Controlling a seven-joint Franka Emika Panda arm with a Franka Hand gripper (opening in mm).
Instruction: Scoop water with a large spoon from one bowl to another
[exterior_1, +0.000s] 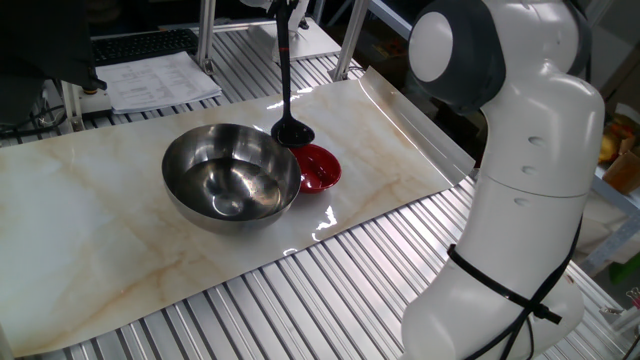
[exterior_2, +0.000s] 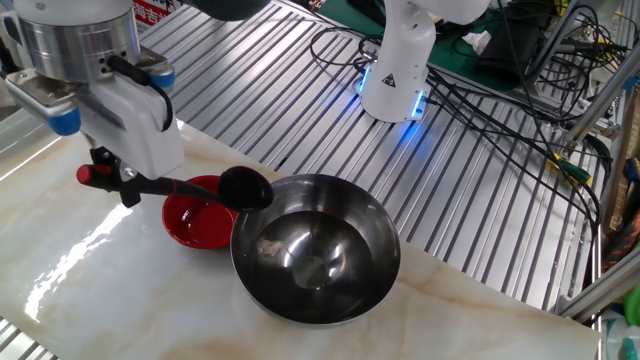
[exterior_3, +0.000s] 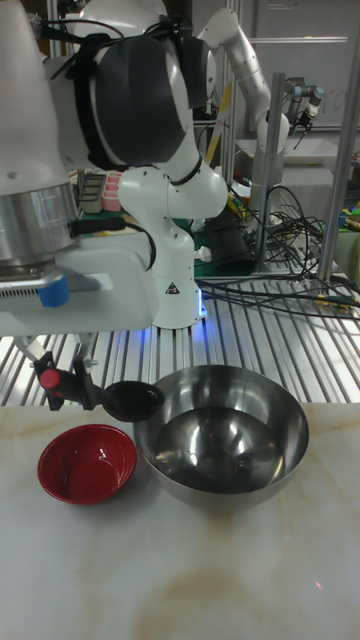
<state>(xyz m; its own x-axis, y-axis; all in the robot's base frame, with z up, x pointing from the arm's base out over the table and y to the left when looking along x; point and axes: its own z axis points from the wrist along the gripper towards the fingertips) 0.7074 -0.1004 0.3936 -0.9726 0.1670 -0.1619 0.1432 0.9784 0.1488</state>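
Note:
The large steel bowl (exterior_1: 232, 185) (exterior_2: 330, 205) (exterior_3: 222, 435) sits mid-sheet, and glints inside hint at water. Right beside it stands the small red bowl (exterior_1: 320, 168) (exterior_2: 195, 222) (exterior_3: 87, 463). My gripper (exterior_2: 126, 188) (exterior_3: 76, 385) is shut on the black ladle's handle near its red mark (exterior_2: 85, 175). The handle slopes down to the scoop. The scoop (exterior_1: 292, 132) (exterior_2: 245, 187) (exterior_3: 133, 399) hangs level above the spot where the red bowl's edge meets the steel bowl's rim. What the scoop holds does not show.
The bowls rest on a marble-patterned sheet (exterior_1: 90, 220) over a slatted metal table; its right edge curls up (exterior_1: 420, 120). My white arm base (exterior_1: 530, 180) fills the right. Papers (exterior_1: 160, 80) lie behind; a second robot base (exterior_2: 398, 70) and cables (exterior_2: 500, 90) sit beyond.

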